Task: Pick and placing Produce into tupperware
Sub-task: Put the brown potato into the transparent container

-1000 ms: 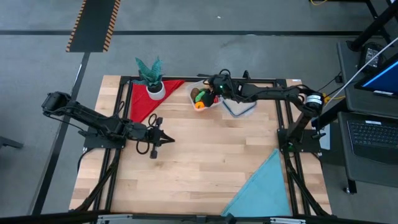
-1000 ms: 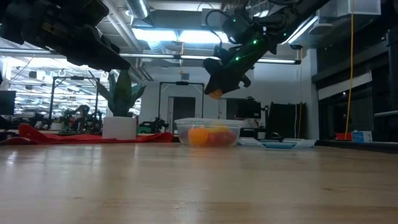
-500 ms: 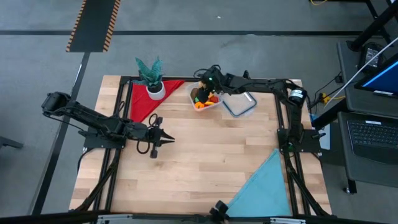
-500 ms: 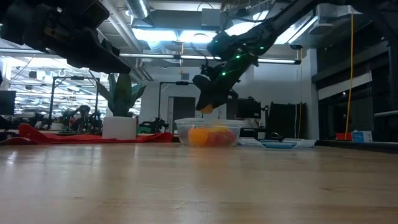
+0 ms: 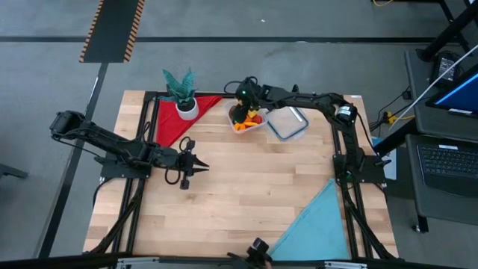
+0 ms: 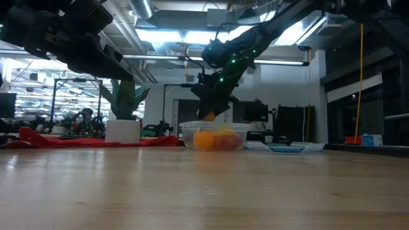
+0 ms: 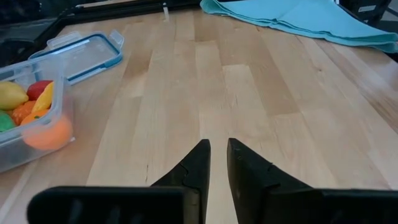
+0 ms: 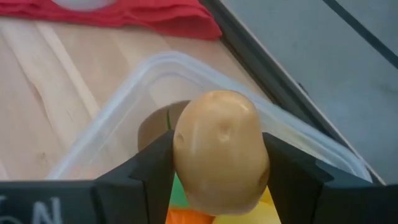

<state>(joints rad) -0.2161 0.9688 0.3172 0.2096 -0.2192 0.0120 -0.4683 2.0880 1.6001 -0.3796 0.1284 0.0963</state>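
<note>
I see my left gripper hovering over bare wood, fingers barely parted and holding nothing; the tupperware lies well off to its side, so this arm is the farther one. My right gripper is clamped on a tan potato, its long axis running up between the fingers; the tupperware lies directly beneath and just ahead of that hand, other produce already inside; I judge a straight release is what remains.
</note>
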